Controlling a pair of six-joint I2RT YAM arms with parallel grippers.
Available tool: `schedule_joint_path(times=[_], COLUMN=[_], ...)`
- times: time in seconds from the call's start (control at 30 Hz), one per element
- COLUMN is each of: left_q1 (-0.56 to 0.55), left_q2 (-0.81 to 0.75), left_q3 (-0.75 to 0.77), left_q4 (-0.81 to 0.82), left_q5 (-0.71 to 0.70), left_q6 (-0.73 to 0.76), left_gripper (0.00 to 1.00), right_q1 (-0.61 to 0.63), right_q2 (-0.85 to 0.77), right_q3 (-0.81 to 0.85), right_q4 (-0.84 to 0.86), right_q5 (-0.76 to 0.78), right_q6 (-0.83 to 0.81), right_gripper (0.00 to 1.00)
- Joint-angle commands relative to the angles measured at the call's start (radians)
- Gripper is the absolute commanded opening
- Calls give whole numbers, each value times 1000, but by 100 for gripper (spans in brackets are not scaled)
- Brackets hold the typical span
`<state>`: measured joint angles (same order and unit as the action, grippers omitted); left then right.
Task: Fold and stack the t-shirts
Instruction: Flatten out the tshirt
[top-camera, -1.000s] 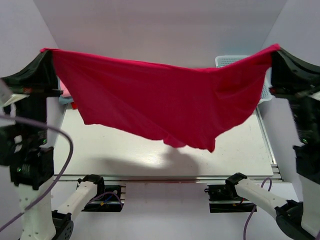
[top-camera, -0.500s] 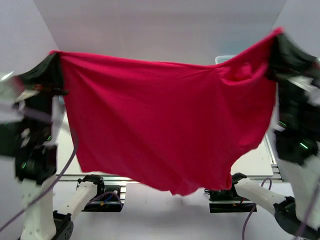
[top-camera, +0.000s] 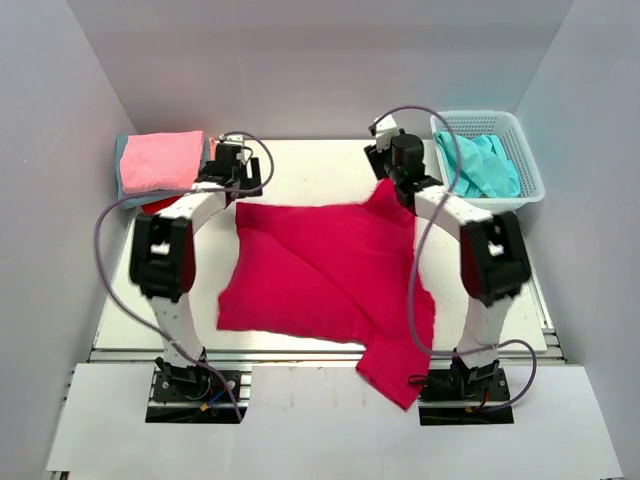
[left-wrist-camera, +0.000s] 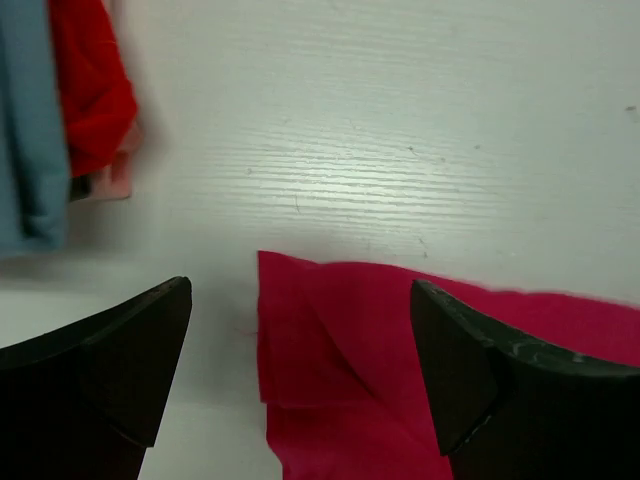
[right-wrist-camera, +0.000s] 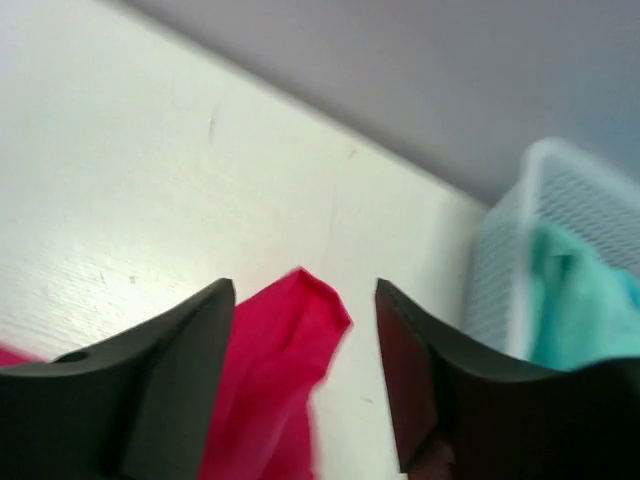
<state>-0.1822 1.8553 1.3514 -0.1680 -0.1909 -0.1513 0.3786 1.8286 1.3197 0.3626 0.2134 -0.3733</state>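
A crimson t-shirt (top-camera: 320, 265) lies spread on the table, rumpled, with one end hanging over the near edge. My left gripper (top-camera: 238, 188) is open at the shirt's far left corner (left-wrist-camera: 330, 370), which lies loose between the black fingers (left-wrist-camera: 110, 370). My right gripper (top-camera: 390, 180) is open at the shirt's raised far right corner (right-wrist-camera: 290, 345), which stands beside the left finger (right-wrist-camera: 170, 380) unclamped. A folded light pink t-shirt (top-camera: 160, 160) tops a stack at the back left, over grey-blue (left-wrist-camera: 30, 120) and red (left-wrist-camera: 90, 80) ones. A teal t-shirt (top-camera: 490, 165) lies in the basket.
The white mesh basket (top-camera: 530, 190) stands at the back right corner, close to my right gripper (right-wrist-camera: 305, 290) and seen in its view as well (right-wrist-camera: 510, 260). White walls close in the table on the left, back and right.
The crimson t-shirt was held up, stretched between both shut grippers. Both arms have swung it down onto the table, and both grippers have opened and let go of its corners.
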Motion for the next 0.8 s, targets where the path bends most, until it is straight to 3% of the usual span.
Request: schedule_joint_path(times=[0.0, 0.07, 0.13, 0.3, 0.47, 0.77], left_q1=[6, 6, 6, 6, -17, -26], left_q2=[48, 88, 58, -56, -131, -413], left_q3=[205, 226, 166, 28, -79, -503], left_q4=[-131, -151, -98, -19, -57, -36], left_q5=[-19, 19, 60, 122, 232, 511], left_q6=[-16, -16, -16, -70, -120, -195], left_gripper=[100, 100, 100, 100, 100, 100], right_q1=[-9, -9, -9, -6, -6, -24], right_q2=[105, 158, 129, 41, -26, -161], right_q3=[213, 251, 233, 159, 93, -192], right_q4=[-119, -177, -165, -221, -353, -479], right_q5=[-66, -77, -78, -117, -131, -48], right_q6=[102, 142, 181, 311, 534, 754], right_gripper=[66, 69, 90, 90, 90, 90])
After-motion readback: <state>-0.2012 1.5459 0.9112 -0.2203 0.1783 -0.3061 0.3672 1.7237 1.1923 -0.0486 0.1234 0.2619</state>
